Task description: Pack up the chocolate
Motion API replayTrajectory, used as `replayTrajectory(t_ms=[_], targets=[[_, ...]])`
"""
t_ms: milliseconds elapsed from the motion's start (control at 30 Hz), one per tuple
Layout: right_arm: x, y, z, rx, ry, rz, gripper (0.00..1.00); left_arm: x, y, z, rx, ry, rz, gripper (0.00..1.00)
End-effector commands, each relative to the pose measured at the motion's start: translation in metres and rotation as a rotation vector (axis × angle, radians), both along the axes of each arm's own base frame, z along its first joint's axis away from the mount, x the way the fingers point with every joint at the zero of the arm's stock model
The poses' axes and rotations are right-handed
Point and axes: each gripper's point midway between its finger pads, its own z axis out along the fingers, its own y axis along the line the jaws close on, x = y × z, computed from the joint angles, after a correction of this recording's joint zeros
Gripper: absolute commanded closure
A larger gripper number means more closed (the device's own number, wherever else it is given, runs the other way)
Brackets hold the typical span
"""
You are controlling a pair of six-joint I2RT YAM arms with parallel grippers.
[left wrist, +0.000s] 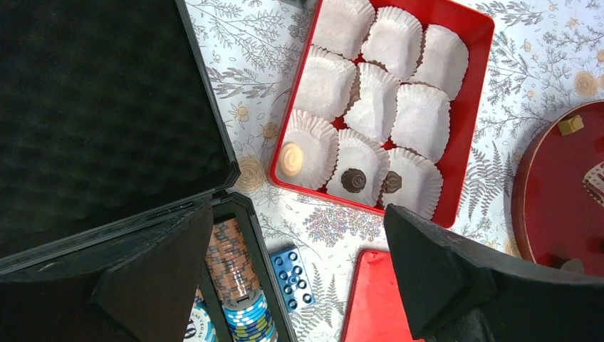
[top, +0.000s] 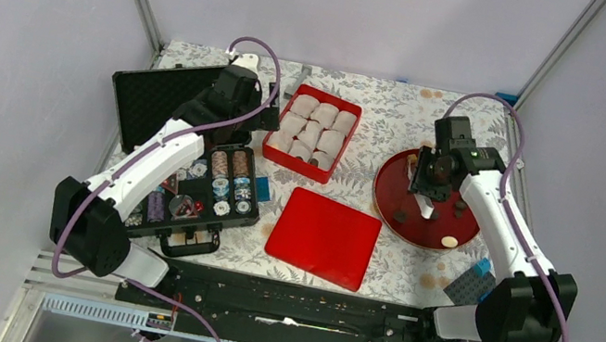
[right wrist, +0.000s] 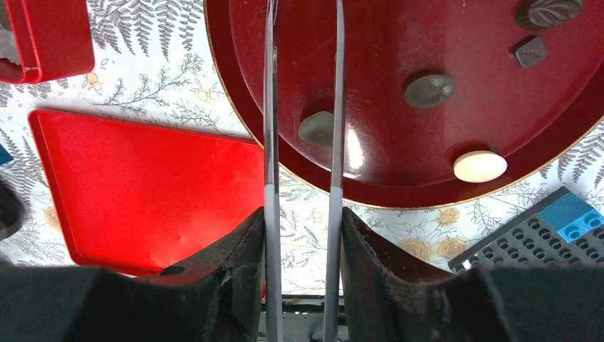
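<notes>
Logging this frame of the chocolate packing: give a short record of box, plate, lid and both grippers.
red box: nine paper cups; three in the row nearest the arms filled, one pale chocolate, two dark chocolates
red plate: several chocolates on it, dark and pale
lid: off, flat on the table
left gripper: open, empty, beside the box
right gripper: holding tongs above the plate

In the top view I read the box (top: pixel 331 96) of paper cups (top: pixel 309 135) at upper centre, its lid (top: pixel 324 237) directly below, the plate (top: pixel 393 192) carrying chocolate (top: pixel 449 242) at right, the chip case (top: pixel 151 102) at left.
</notes>
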Motion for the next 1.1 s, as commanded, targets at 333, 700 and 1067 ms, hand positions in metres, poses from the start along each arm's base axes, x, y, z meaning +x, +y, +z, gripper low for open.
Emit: replayTrajectory(t_ms=[333,700,1067], targets=[[0.036,-0.015,-0.029,-0.113,-0.02,0.081,0.54,0.013,-0.01,0.033,-0.071,-0.067,-0.005,0.01],[0.053,-0.024,-0.042,-0.175,-0.018,0.1,0.53,0.009,-0.005,0.037,-0.076,-0.08,0.022,0.01],[0.073,-0.024,-0.051,-0.163,-0.011,0.113,0.51,0.01,-0.004,0.038,-0.07,-0.089,0.015,0.01]])
